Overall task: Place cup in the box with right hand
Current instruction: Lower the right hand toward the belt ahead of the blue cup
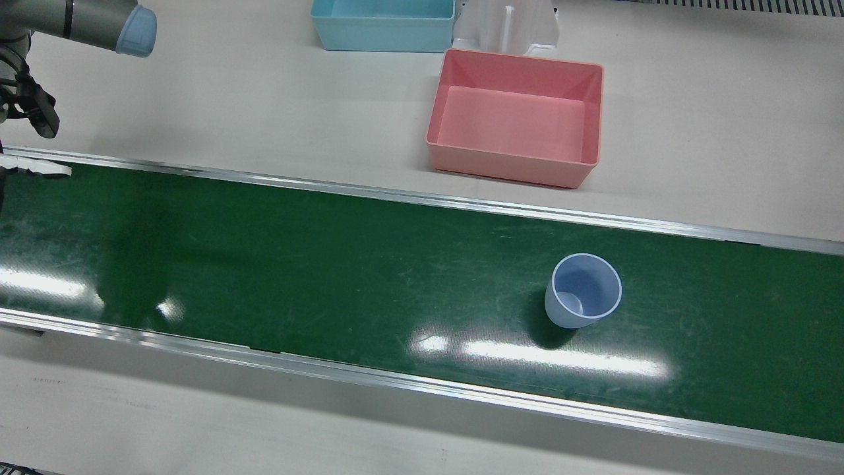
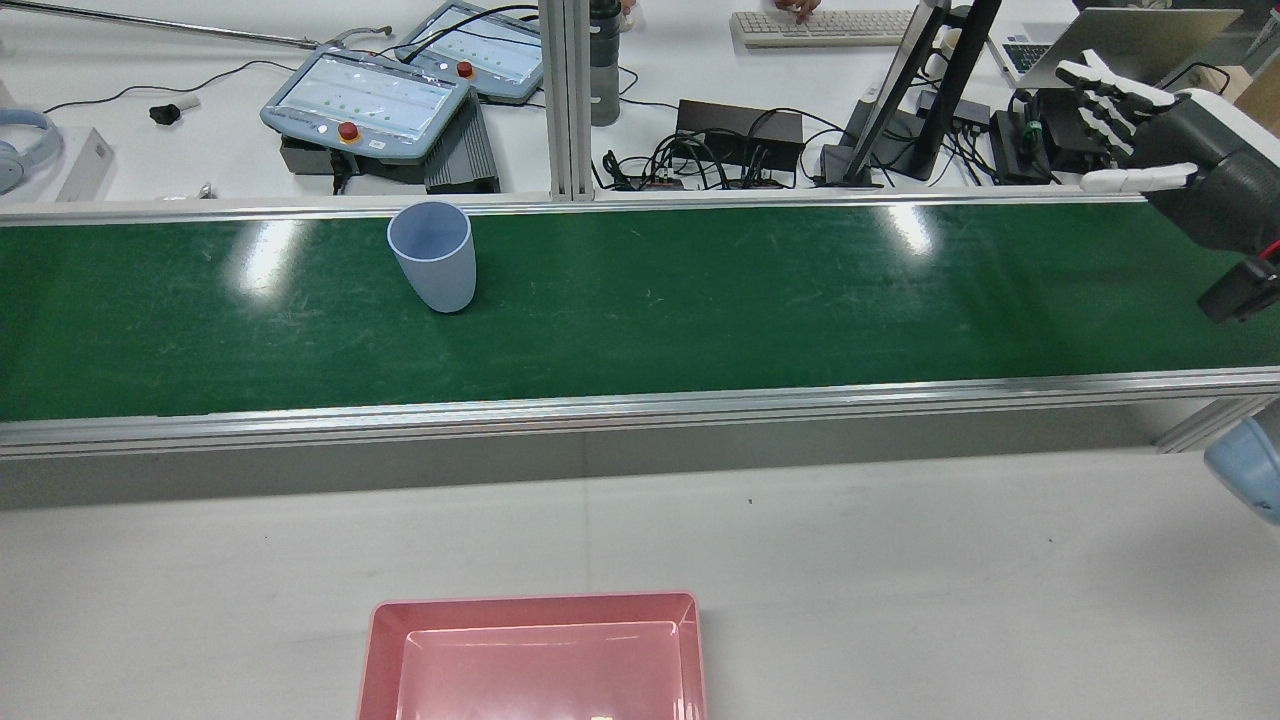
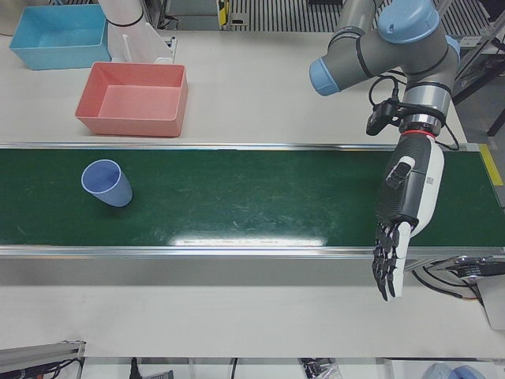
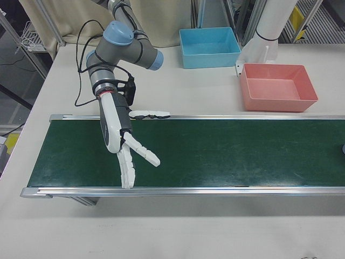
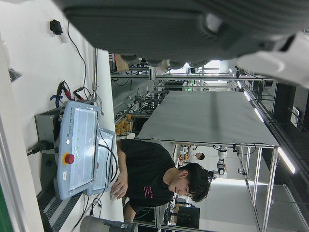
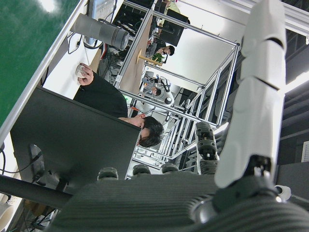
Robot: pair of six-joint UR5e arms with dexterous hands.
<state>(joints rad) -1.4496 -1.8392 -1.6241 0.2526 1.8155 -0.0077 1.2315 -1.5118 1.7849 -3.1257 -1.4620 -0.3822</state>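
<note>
A pale blue cup (image 1: 583,290) stands upright on the green belt (image 1: 330,264), also in the rear view (image 2: 432,255) and the left-front view (image 3: 106,183). The empty pink box (image 1: 514,122) sits on the white table behind the belt (image 2: 535,655) (image 4: 277,86). My right hand (image 4: 121,143) is open with fingers spread, low over the belt's far end, a long way from the cup (image 2: 1170,140). My left hand (image 3: 406,209) is open too, its fingers pointing nearly level out past the belt's front edge at the other end, holding nothing.
A blue box (image 1: 382,26) and a white arm pedestal (image 1: 508,26) stand behind the pink box. Metal rails (image 1: 422,198) edge the belt. Beyond the belt are teach pendants (image 2: 370,100), cables and a monitor stand (image 2: 910,90). A person sits at a desk in the hand views.
</note>
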